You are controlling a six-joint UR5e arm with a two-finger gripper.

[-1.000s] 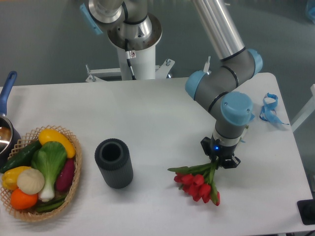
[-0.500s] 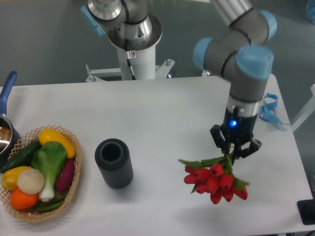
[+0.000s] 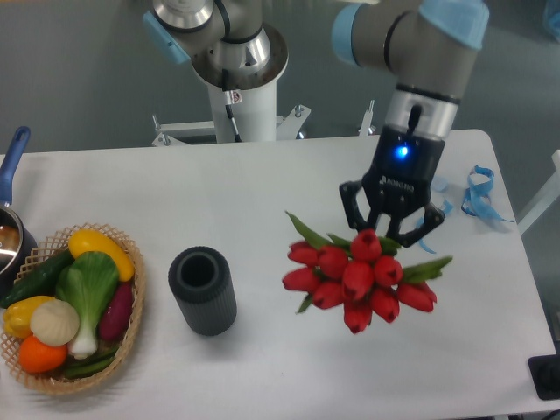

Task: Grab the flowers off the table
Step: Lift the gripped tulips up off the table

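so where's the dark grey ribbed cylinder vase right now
The dark grey ribbed cylinder vase stands upright on the white table, left of centre, between the wicker vegetable basket and the red tulips.

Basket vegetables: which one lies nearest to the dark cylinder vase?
The purple eggplant, at the basket's right edge; the other vegetables lie farther left of the vase.

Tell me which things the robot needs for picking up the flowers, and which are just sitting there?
Needed for the job:
- the flowers, held in the gripper
- the table

Just sitting there:
- dark ribbed vase
- basket of vegetables
- blue ribbon
- pot with a blue handle
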